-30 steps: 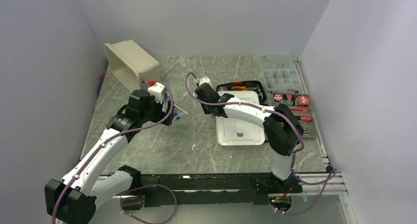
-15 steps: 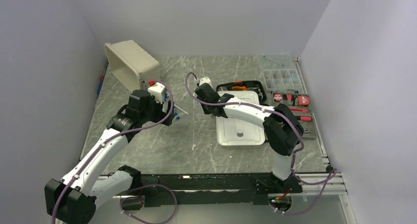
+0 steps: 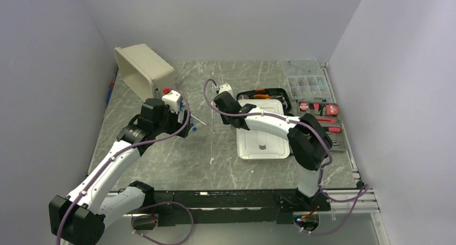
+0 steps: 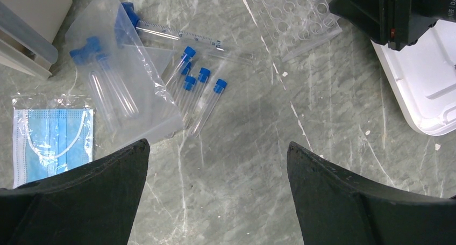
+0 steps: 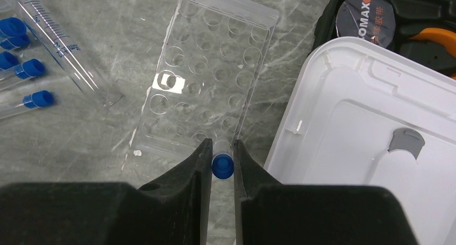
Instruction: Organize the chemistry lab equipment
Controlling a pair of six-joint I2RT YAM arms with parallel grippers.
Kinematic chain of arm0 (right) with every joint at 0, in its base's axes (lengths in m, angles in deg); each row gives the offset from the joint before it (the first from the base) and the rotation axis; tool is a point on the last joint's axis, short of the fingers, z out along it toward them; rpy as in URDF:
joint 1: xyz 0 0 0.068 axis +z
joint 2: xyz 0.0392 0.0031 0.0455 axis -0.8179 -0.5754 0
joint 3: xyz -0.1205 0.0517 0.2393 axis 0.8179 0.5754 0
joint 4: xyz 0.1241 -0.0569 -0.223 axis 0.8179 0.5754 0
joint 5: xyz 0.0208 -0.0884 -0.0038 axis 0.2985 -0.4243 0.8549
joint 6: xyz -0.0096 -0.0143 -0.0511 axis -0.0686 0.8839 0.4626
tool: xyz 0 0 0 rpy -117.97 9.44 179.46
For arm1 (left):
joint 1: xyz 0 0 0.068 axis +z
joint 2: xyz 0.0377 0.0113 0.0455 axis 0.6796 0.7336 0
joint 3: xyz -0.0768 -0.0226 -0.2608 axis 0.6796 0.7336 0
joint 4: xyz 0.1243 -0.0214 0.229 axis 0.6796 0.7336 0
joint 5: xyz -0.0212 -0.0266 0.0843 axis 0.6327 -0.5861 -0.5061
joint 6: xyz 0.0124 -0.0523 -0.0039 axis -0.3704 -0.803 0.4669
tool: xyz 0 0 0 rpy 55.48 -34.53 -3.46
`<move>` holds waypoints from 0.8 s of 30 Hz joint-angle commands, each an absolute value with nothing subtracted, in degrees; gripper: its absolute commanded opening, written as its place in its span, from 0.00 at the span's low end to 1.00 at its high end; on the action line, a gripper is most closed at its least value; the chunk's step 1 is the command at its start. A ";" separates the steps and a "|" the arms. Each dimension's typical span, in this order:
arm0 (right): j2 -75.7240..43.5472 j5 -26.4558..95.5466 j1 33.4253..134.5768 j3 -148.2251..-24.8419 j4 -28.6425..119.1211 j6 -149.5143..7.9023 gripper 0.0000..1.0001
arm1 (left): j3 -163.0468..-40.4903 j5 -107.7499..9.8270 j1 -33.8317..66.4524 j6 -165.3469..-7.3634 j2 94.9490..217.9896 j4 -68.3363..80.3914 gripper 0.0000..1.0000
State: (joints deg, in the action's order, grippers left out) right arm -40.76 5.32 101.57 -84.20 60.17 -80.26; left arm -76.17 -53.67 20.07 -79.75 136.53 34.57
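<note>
My right gripper (image 5: pixel 221 148) is shut on a blue-capped tube (image 5: pixel 222 166). It holds the tube upright over the near edge of the flat clear perforated rack (image 5: pixel 209 78). Several loose blue-capped tubes (image 4: pixel 201 89) lie on the table beyond my left gripper (image 4: pixel 218 148), which is open, empty and above bare marble. A clear bag (image 4: pixel 115 89) holds more blue-capped tubes. A clear graduated tube (image 4: pixel 177 36) lies past them. The rack also shows in the left wrist view (image 4: pixel 293 16). In the top view, my left gripper (image 3: pixel 185 119) is left of my right gripper (image 3: pixel 220 97).
A bagged blue face mask (image 4: pixel 51 135) lies at the left. A white lidded box (image 3: pixel 262 136) sits just right of the rack, with the black tool case (image 3: pixel 263 94) behind it. A tipped white bin (image 3: pixel 142 70) stands at the back left. A clear parts box (image 3: pixel 307 84) is at the back right.
</note>
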 commanded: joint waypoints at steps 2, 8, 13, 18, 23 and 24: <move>-39.96 5.37 101.36 -82.48 59.32 -81.69 0.05 | -76.71 -53.91 19.69 -78.90 136.92 34.31 0.99; -38.60 4.63 101.43 -82.18 58.96 -81.59 0.23 | -76.70 -53.78 19.61 -78.91 137.05 34.30 0.99; -37.73 3.92 101.48 -82.17 58.40 -81.28 0.40 | -76.74 -53.59 19.61 -78.82 137.35 34.39 0.99; -36.64 3.54 101.50 -82.00 57.49 -80.37 0.48 | -76.74 -53.49 19.43 -78.60 137.70 34.38 0.99; -34.01 4.67 101.42 -81.29 56.30 -79.60 0.59 | -76.48 -51.31 19.34 -77.69 138.71 33.88 0.99; -32.99 4.81 101.48 -81.11 56.07 -79.51 0.60 | -76.16 -51.95 19.34 -77.93 139.45 33.48 0.99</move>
